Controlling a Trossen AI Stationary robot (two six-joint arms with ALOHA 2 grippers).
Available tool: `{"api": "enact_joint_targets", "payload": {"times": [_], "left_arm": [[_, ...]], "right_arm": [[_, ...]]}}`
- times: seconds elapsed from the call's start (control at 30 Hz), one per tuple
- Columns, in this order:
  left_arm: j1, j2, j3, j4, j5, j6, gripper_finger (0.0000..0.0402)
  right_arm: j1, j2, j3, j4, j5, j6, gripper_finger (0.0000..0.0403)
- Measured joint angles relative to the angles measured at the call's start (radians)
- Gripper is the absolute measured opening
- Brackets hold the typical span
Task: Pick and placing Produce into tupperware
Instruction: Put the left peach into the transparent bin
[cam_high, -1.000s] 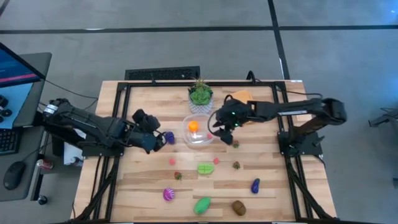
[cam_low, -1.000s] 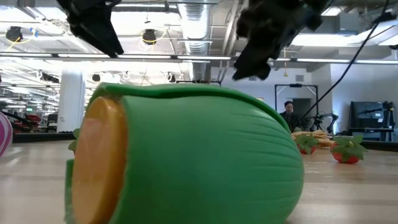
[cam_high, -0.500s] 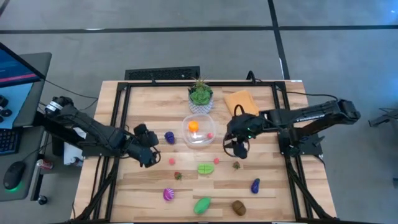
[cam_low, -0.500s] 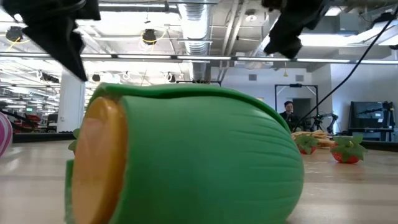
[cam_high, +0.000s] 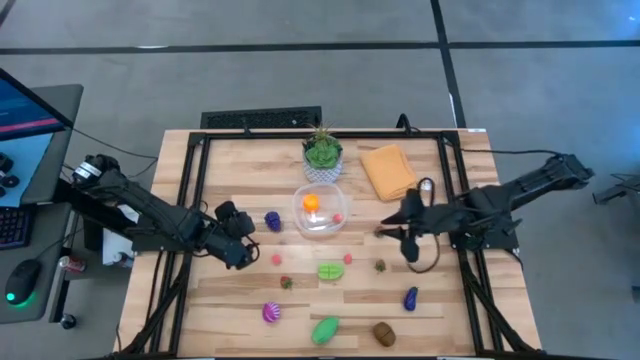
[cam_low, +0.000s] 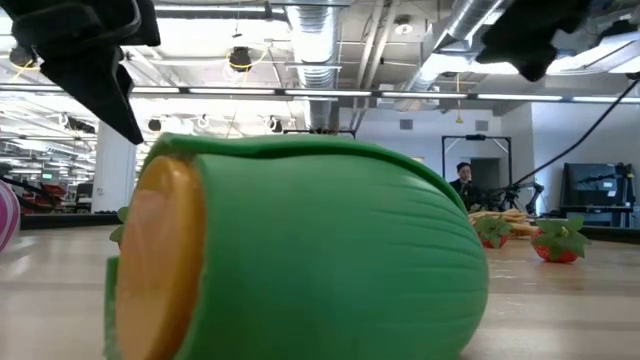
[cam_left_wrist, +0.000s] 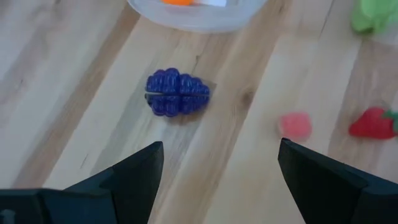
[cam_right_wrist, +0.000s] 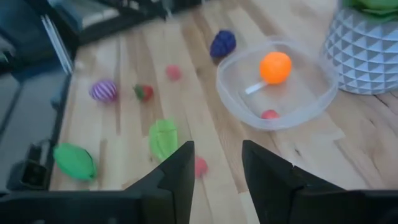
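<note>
High view: the tupperware (cam_high: 320, 212) sits mid-worktop holding an orange piece (cam_high: 311, 202) and a small red one (cam_high: 338, 217). Left pincer (cam_high: 243, 250) gapes wide beside purple produce (cam_high: 273, 221); right pincer (cam_high: 408, 247), narrow and empty, hovers. Most produce remains scattered.

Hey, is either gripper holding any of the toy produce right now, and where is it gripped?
Nothing is held. The left gripper is open, short of the purple fruit; the right gripper has nothing between its fingers.

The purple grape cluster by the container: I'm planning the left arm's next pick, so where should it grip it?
Probably across the purple grape cluster's short width, descending from above. It lies flat and elongated beside the tupperware, apart from its wall, ahead of the open left gripper.
</note>
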Motion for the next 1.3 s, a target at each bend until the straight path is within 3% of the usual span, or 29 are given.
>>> {"api": "enact_joint_targets", "payload": {"times": [0.13,0.43,0.63,0.9,1.3], "left_arm": [[-0.001,0.0,0.0,0.033,0.0,-0.013,0.0306],[-0.016,0.027,0.0,0.13,0.016,0.201,0.0306],[-0.017,0.117,-0.079,0.328,0.161,0.284,0.0306],[-0.014,0.233,-0.084,0.412,0.141,0.311,0.0306],[0.0,0.377,-0.084,0.572,0.211,0.34,0.0306]], "right_arm": [[0.084,-0.098,-0.107,0.087,0.113,0.083,0.0149],[0.226,-0.169,-0.284,0.294,0.352,0.166,0.0146],[0.249,-0.167,-0.31,0.307,0.381,0.219,0.0146],[0.267,-0.167,-0.311,0.34,0.408,0.206,0.0144],[0.264,-0.168,-0.311,0.349,0.409,0.21,0.0138]]}}
